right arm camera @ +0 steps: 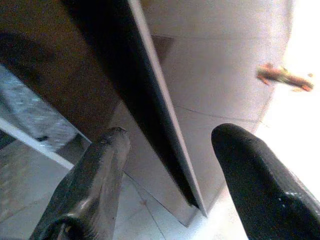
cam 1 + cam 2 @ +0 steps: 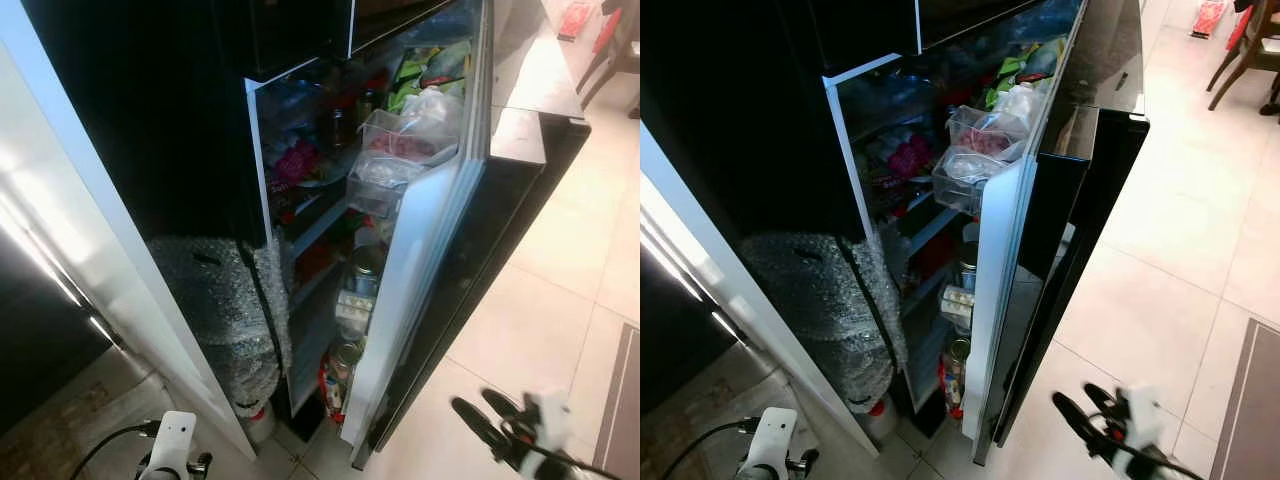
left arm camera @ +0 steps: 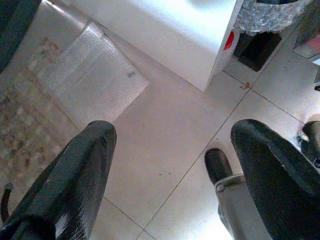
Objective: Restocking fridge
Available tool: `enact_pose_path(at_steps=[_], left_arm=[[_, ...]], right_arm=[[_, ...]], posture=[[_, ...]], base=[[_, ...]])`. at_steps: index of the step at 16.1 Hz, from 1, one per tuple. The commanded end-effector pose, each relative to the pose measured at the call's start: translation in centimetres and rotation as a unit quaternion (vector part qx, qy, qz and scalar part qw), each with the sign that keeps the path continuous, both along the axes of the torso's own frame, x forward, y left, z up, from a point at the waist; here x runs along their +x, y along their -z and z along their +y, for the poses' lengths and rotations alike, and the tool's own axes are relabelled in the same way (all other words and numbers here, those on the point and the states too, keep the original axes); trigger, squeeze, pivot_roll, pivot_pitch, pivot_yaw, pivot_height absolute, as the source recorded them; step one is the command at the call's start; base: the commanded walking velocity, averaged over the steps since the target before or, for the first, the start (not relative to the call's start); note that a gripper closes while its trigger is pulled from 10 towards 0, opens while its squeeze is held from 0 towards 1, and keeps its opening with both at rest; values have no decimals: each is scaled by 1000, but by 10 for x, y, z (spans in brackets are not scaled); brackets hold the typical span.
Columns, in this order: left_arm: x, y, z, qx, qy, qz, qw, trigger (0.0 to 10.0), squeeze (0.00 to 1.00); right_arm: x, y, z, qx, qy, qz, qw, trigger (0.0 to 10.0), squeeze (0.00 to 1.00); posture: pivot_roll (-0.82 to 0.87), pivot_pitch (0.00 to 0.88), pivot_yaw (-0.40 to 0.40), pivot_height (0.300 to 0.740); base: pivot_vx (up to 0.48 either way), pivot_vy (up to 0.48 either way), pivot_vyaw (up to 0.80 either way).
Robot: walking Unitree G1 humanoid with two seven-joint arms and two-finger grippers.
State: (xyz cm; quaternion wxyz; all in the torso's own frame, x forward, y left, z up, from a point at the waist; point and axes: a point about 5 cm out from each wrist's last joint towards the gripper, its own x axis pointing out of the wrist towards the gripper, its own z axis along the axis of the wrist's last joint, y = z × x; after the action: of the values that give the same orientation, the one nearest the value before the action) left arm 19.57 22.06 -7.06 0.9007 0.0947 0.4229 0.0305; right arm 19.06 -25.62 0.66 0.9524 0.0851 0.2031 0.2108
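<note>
Pale floor tiles (image 2: 560, 300) front a fridge (image 2: 330, 180), its door (image 2: 420, 250) ajar, shelves crowded. Right gripper (image 2: 492, 417) hangs low beside the door, fingers spread, empty. Left gripper (image 3: 172, 165) spread over the floor.

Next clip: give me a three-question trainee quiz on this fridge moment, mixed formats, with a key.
1. True or false: the fridge door stands open.
2. Multiple choice: what wraps the bulky thing standing low beside the open fridge? A) bubble wrap B) newspaper C) a towel
3. Fill in: the right gripper hangs low over the tiled ____, fingers apart, holding nothing.

Key
1. True; the door shelves with jars and clear food bags face inward.
2. A
3. floor

The left gripper hangs idle, open, over the floor.
</note>
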Motion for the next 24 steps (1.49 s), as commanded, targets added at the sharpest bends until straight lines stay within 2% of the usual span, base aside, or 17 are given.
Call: enact_pose_path(at_steps=[1,3,11,15,19,24], left_arm=[[-3,1,4,5,4,7,1000,10000,0],[-2,0,3,4,4,2,1000,10000,0],[1,-1,1,1,6,-2,1000,10000,0],[2,-1,0,0,6,-4,1000,10000,0],[2,-1,-2,-1,6,-5,1000,10000,0],[4,-1,-5,-3,7,-8,1000,10000,0]], right_arm=[[7,-7,2,-3,-17,-12,1000,10000,0],[17,-12,6,0,-26,-16,1000,10000,0],[23,-14,18,-1,-68,-13,998,10000,0],[37,-23,19,-14,-78,-30,996,10000,0],[52,-43,29,4,-98,-71,993,10000,0],[56,-51,34,4,-110,-83,990,10000,0]], posture=[[-162,25,12,740],[-161,20,12,740],[-156,15,13,740],[-155,23,11,740],[-155,26,11,740],[-156,30,10,740]], base=[[0,0,0],[0,0,0],[0,0,0],[0,0,0],[0,0,0],[0,0,0]])
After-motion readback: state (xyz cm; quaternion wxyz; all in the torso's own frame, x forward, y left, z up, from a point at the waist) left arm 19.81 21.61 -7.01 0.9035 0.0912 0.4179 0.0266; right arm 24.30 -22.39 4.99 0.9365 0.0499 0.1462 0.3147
